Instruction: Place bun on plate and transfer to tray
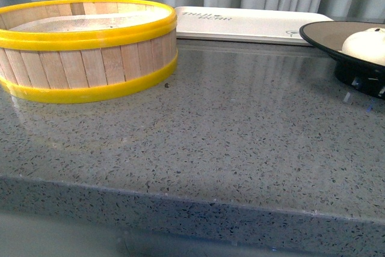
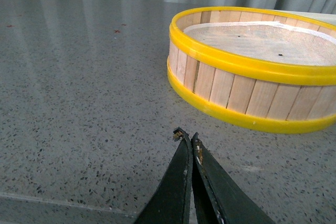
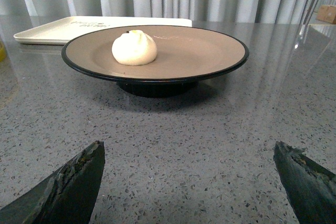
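Bun [image 3: 134, 48] seated on the tan face of the plate [image 3: 199, 51], off its middle, pleats up. Plate standing on the speckled grey counter [image 3: 173, 129], with the tray [image 3: 52, 30] flat just behind the plate; touching or not, impossible to tell. On the near side of the plate, right gripper [image 3: 189, 148] low over the counter, fingers spread wide, empty, clear of plate and bun. Well apart from the plate, near the yellow-rimmed steamer basket [image 2: 252, 66], left gripper [image 2: 186, 136] with tips pressed together, pinching nothing.
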